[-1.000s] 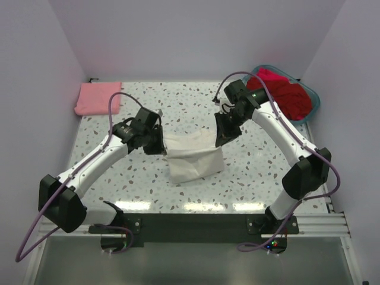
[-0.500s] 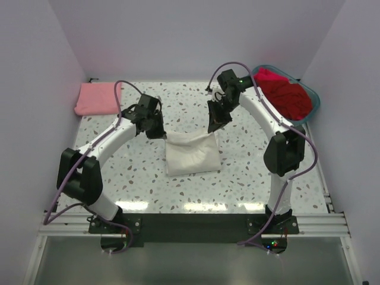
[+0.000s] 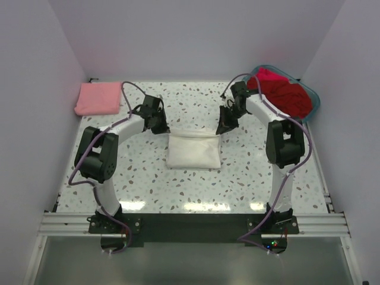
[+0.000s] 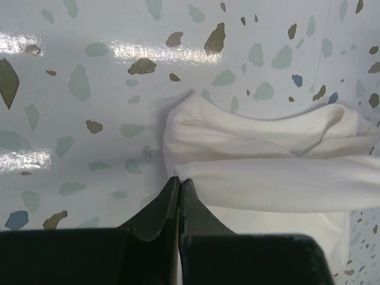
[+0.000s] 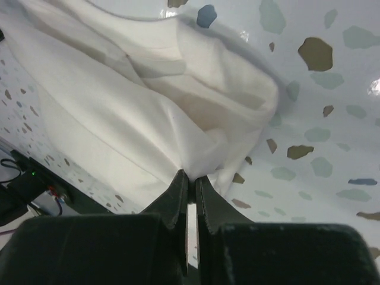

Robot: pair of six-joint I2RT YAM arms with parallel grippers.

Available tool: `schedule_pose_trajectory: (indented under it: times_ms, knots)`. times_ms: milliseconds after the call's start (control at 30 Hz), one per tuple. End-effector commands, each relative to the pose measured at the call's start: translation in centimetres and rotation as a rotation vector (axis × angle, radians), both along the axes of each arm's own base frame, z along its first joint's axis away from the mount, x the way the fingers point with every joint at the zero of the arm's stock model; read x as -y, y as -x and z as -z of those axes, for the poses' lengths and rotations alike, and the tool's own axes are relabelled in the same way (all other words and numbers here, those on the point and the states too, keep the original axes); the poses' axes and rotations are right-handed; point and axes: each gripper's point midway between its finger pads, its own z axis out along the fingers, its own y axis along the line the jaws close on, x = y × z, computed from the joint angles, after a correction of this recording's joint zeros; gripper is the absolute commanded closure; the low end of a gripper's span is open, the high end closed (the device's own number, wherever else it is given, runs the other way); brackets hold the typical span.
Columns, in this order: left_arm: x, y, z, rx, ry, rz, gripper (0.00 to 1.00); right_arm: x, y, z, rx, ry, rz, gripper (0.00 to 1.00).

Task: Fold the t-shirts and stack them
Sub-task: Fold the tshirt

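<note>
Now the bench [image 3: 267,178] holds the white t-shirt [image 3: 192,152], folded, in its middle.
Far left sits the pink t-shirt [image 3: 98,98]; the left hand [image 4: 179,181] and right hand [image 5: 191,176] each pinch a white corner shut, probably to lay it flat.

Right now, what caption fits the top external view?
Left gripper and right gripper pinch far corners of the folded white t-shirt; pink t-shirt far left, red t-shirts in teal basket.

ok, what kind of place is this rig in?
Likely a lab test cell, not a home: plain lilac walls box in a speckled terrazzo-style tabletop, with an aluminium mounting rail along its near edge.
</note>
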Motion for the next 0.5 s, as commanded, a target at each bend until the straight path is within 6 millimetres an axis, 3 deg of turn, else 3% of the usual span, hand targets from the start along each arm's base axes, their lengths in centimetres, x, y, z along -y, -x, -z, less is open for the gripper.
schedule_pose_trajectory:
  times_ms: [0,67,200,233,267,300,367,400,433,467]
  knots:
    - [-0.6,-3.3,-0.2,0.094,0.019,-0.036,1.00,0.2,-2.2,1.1,0.073,-0.017,0.033,0.98]
    - [-0.5,-3.5,0.1,0.100,0.025,-0.035,1.00,0.4,-2.3,1.8,0.076,-0.007,0.048,0.98]
    - [-0.3,-4.0,0.0,0.126,0.035,-0.027,1.00,0.8,-3.0,1.1,0.131,0.003,0.095,0.98]
    - [-0.2,-4.0,-0.4,0.138,0.039,-0.023,0.95,1.1,-3.1,1.1,0.139,0.016,0.105,0.96]
    - [-0.2,-4.0,-0.6,0.146,0.041,-0.020,0.90,1.4,-2.8,1.3,0.135,0.030,0.114,0.82]
    - [-0.2,-4.1,-1.5,0.162,0.045,-0.019,0.78,1.5,-2.9,0.3,0.166,0.030,0.126,0.78]
    - [-0.2,-3.8,-2.5,0.181,0.045,-0.012,0.65,2.2,-2.7,-0.5,0.193,0.056,0.148,0.69]
    - [-0.4,-3.7,-4.0,0.212,0.050,-0.014,0.59,2.3,-2.9,-1.3,0.225,0.057,0.161,0.60]
    - [-0.3,-3.4,-4.8,0.229,0.058,-0.004,0.46,2.6,-3.1,-3.3,0.284,0.059,0.175,0.56]
    - [-0.3,-3.3,-5.8,0.254,0.066,0.000,0.41,3.6,-3.0,-3.4,0.306,0.096,0.198,0.51]
